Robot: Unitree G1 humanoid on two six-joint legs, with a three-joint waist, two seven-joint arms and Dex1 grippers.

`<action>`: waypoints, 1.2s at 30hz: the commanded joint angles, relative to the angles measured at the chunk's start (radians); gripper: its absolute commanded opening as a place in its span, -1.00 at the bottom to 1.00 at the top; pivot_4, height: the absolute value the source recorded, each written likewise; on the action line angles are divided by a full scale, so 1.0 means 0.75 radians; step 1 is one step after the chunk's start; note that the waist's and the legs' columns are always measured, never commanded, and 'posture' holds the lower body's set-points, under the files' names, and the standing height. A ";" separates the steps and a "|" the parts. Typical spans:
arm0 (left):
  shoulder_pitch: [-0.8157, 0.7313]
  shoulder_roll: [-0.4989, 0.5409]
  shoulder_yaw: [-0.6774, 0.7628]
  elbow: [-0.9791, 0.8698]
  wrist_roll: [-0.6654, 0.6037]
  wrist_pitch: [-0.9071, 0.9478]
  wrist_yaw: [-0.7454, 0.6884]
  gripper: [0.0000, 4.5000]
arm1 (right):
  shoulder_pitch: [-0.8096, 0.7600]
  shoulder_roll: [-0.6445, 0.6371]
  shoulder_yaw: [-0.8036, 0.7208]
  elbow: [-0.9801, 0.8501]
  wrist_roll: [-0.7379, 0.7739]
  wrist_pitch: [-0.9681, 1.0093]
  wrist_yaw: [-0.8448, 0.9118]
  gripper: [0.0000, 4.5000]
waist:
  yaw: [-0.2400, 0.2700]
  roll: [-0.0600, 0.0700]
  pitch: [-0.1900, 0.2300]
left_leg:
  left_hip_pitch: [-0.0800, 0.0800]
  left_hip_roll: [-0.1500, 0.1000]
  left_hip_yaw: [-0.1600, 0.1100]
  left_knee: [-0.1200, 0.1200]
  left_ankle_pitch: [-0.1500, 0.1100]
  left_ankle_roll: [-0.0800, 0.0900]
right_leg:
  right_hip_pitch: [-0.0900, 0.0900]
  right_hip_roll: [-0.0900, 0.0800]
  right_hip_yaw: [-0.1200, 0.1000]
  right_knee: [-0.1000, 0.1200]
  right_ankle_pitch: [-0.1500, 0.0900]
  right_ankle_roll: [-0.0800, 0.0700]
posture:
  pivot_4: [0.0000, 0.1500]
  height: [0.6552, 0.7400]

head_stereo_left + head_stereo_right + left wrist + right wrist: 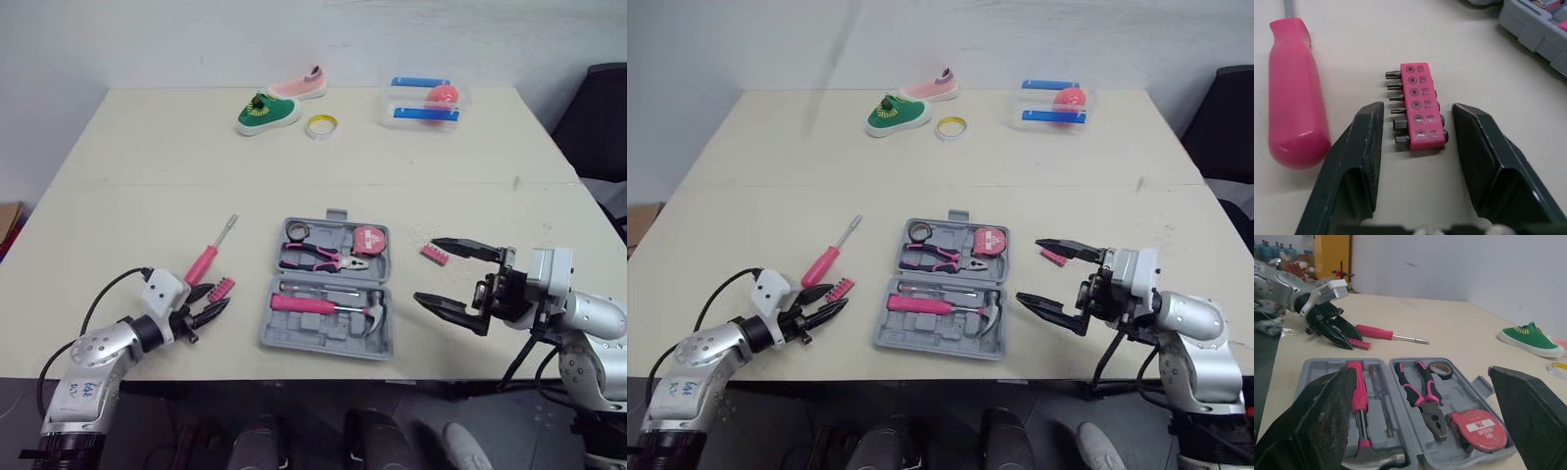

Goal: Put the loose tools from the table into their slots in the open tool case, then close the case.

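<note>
The grey tool case (277,331) lies open near the table's front edge, holding pliers (321,258), a tape measure (369,240), a pink-handled hammer (323,306) and a small tape roll. Left of it lies a loose pink screwdriver (208,257). A pink bit holder (1419,105) rests on the table between the tips of my left gripper (211,305), which is open and not touching it. A second pink bit holder (434,255) lies right of the case. Beside it my right gripper (446,272) stands wide open, holding nothing.
At the far side of the table are a green shoe (266,113), a pink shoe (299,88), a ring of tape (320,125) and a clear box (424,103) with blue and pink items. A black chair (600,117) stands at the right.
</note>
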 commanded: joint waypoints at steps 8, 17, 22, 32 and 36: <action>0.027 -0.024 -0.069 0.047 0.021 0.085 0.006 -0.60 | -0.019 -0.009 0.025 -0.045 0.025 0.011 0.042 1.00 | 0.022 0.003 -0.002 | 0.001 0.000 0.000 0.000 0.001 0.000 | 0.000 0.000 0.000 0.001 0.000 0.000 | 1.00 1.00; 0.002 -0.041 0.030 -0.040 -0.070 -0.158 -0.101 -0.68 | 0.050 -0.042 0.003 -0.068 0.040 0.001 0.126 1.00 | 0.025 0.001 -0.001 | -0.001 0.000 0.000 -0.001 0.000 0.000 | 0.000 0.000 -0.001 -0.002 0.000 0.000 | 1.00 1.00; -0.152 0.124 -0.063 -0.283 -0.194 -0.050 -0.365 -0.68 | 0.078 -0.088 -0.013 -0.095 0.047 0.018 0.158 1.00 | 0.027 -0.006 0.004 | -0.003 0.000 -0.001 0.001 0.001 0.000 | 0.000 0.000 -0.002 -0.001 0.000 0.000 | 1.00 1.00; -0.401 0.311 -0.436 -0.466 -0.077 0.342 -0.435 -0.68 | 0.053 -0.120 0.004 -0.190 0.076 0.129 0.128 1.00 | 0.023 -0.008 0.005 | -0.005 0.001 0.005 -0.001 0.007 -0.001 | -0.008 0.006 -0.003 -0.002 0.000 0.000 | 1.00 1.00; -0.495 0.334 -0.560 -0.473 0.036 0.415 -0.413 -0.68 | 0.062 -0.160 0.037 -0.229 0.108 0.239 0.149 1.00 | 0.028 -0.008 0.005 | -0.006 0.000 0.005 0.000 0.008 0.001 | -0.007 0.005 -0.004 -0.001 0.001 0.000 | 1.00 1.00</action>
